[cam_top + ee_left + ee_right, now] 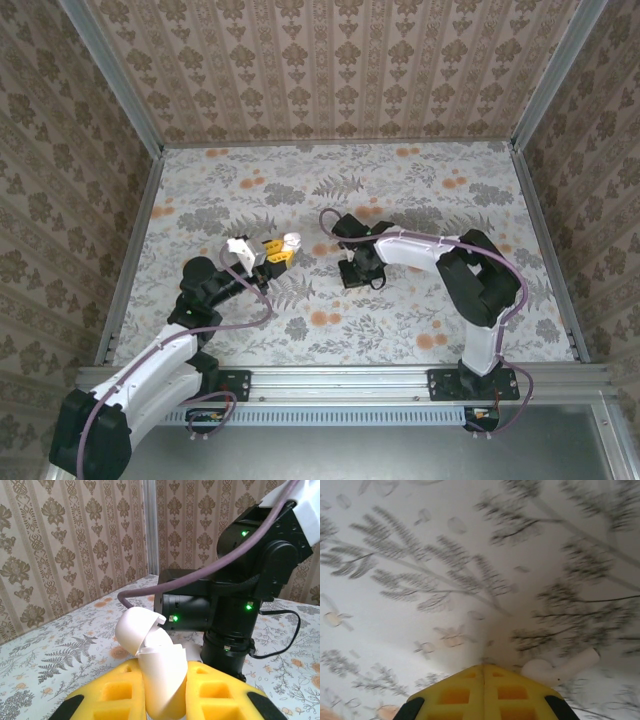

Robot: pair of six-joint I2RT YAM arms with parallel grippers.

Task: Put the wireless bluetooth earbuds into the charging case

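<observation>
Left gripper (pixel 277 251): clamped tight on the case. Its yellow foam-like fingers (pixel 112 695), moulded with square pockets, press on both sides of the lower shell.
Case (pixel 161 672): glossy white plastic, rounded like a pebble. It is held clear of the table (pixel 420 200), tilted, and sticks out past the fingertips.
Lid (pixel 134 630): a smooth white dome, hinged open and leaning away from the case's body, with a thin gap showing at the seam.
Case contents: cannot tell, because the opening faces away from the left wrist camera.
Right arm (pixel 235 610): matte black housings with small green lights and a purple cable, standing just behind the case in the left wrist view.
Right gripper (pixel 484 680): to the right of the case and apart from it, pointing down at the table. Its yellow fingers are pressed together with nothing between them.
Earbud (pixel 559 668): white and smooth, with a round head and a short stem. It lies flat on the table to the right of the case, just beside the right gripper's tip and outside its fingers.
Table: a pale cloth-like surface printed with grey ferns and orange flowers.
</observation>
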